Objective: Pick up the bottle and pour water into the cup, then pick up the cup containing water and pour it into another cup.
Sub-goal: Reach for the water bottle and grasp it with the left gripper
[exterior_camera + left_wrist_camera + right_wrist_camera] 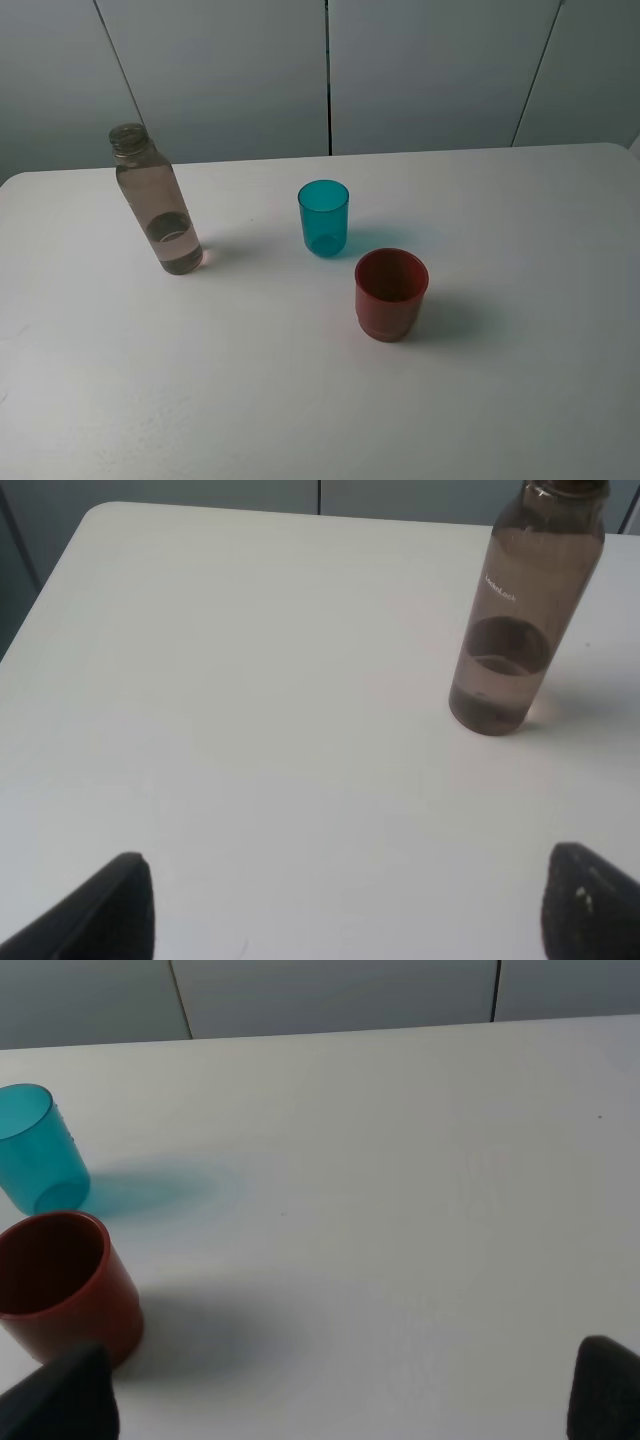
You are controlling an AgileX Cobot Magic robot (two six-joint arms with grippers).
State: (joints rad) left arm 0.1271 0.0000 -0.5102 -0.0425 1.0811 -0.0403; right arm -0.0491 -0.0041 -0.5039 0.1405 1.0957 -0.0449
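The tall clear bottle (156, 203) stands upright at the left of the white table (520, 230), capped and holding some water low down. To its right stands the teal cup (324, 218), and the wider red cup (390, 293) sits just in front and right of it. No gripper shows in the exterior high view. In the left wrist view my left gripper (345, 905) is open, its dark fingertips (115, 910) far apart, short of the bottle (520, 610). My right gripper (340, 1395) is also open, with the red cup (60, 1285) and teal cup (35, 1160) off to one side.
Grey wall panels (330, 70) rise behind the table's far edge. The table's rounded far corner (95, 515) appears in the left wrist view.
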